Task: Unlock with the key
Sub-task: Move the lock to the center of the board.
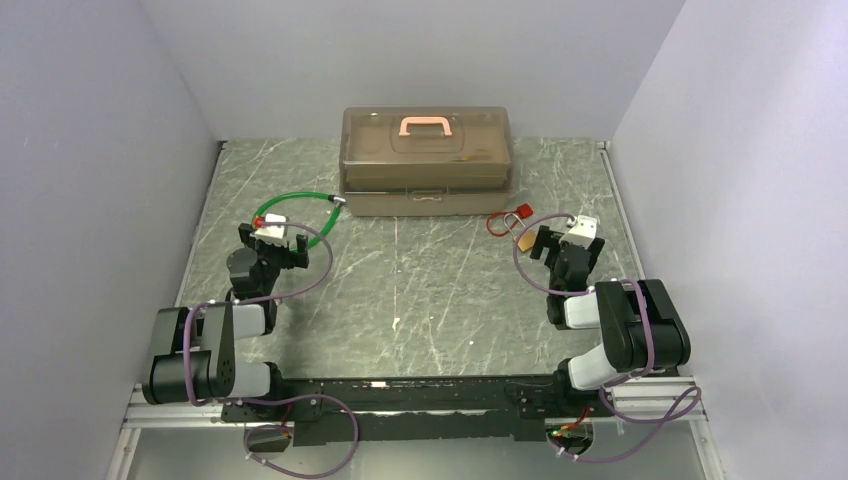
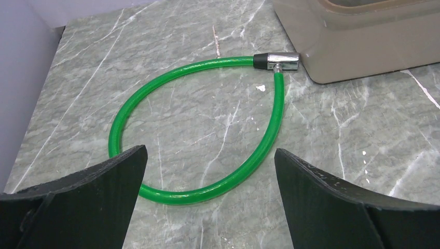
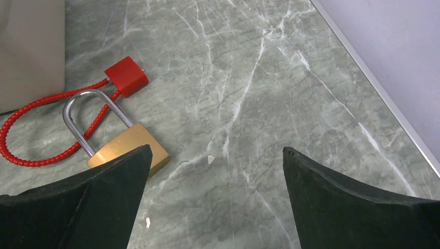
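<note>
From above, shows the left arm doubled back at the elbow near its base, forearm running forward to the left gripper (image 1: 303, 250), spread and aimed toward the far side of the marble table (image 1: 420, 300), just beside the green cable (image 1: 290, 204). Mirrors that on the right: elbow tucked by the base, forearm stretched ahead, right gripper (image 1: 538, 243) spread, just beside the brass padlock (image 1: 524, 241). Places a brown lidded box (image 1: 427, 165) at the far side, between the two.

Through the left wrist camera, looks down past the left gripper (image 2: 209, 150), fingers (image 2: 93, 192) wide apart and holding nothing, over the near bend of the cable loop lying flat, its silver tip (image 2: 283, 61) close against the box.

Through the right wrist camera, finds the right gripper (image 3: 215, 150) likewise spread and bare, one finger hiding a corner of the padlock, which lies flat with a red wire (image 3: 31, 104) crossing its shackle and a red tag (image 3: 126, 75) just beyond. Cannot make out the key in any view.
</note>
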`<state>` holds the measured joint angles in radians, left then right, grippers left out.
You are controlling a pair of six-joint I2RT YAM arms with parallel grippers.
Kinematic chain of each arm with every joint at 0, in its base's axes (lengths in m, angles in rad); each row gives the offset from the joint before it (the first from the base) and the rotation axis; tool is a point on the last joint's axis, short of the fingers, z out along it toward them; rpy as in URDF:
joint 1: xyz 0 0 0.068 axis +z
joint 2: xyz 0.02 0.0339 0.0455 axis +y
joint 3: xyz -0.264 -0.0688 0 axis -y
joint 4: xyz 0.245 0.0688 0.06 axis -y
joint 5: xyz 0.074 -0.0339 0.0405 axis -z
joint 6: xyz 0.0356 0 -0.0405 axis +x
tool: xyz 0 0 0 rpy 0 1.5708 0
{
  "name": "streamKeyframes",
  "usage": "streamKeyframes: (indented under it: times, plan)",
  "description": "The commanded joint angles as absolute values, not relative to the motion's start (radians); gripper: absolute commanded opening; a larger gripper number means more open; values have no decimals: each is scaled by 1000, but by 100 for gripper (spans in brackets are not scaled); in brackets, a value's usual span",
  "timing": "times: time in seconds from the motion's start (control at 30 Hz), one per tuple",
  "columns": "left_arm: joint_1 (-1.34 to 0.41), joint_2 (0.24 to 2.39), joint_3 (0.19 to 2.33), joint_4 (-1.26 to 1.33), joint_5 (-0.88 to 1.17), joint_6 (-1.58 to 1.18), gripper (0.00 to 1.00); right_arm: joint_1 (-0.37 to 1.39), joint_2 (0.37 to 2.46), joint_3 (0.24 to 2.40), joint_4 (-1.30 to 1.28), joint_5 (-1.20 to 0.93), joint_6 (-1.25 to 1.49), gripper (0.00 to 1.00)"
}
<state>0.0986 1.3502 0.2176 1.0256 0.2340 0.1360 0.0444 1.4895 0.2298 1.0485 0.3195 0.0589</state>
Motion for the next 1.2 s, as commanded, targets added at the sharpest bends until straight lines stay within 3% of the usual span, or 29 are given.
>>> streamKeyframes:
  times: [0.0, 0.27, 0.37, 0.43, 0.53, 0.63, 0.8, 1.0, 1.17]
  plan:
    - [97, 1339, 218, 1058, 229, 119, 99, 39, 1474, 247, 1105, 305, 58, 100]
    - [98, 1316, 231, 1030, 229, 117, 99, 57, 1419, 278, 1032, 452, 78, 100]
    - [98, 1226, 460, 535, 183, 115, 99, 83, 1347, 445, 631, 524, 142, 100]
    - [98, 1238, 662, 218, 178, 119, 99, 81, 1340, 523, 515, 511, 184, 100]
    - [98, 1302, 933, -169, 232, 171, 99, 63, 1313, 608, 313, 626, 512, 100]
    - [106, 1349, 1112, -389, 258, 163, 99, 9, 1314, 688, 215, 438, 562, 100]
    - [109, 1409, 1200, -417, 178, 167, 99, 4, 1309, 746, 177, 379, 568, 100]
    - [88, 1656, 1377, -554, 58, 248, 99, 6, 1332, 871, 23, 419, 570, 97]
    - [-18, 1671, 1278, -483, 3, 348, 99, 5, 1341, 887, 42, 402, 585, 93]
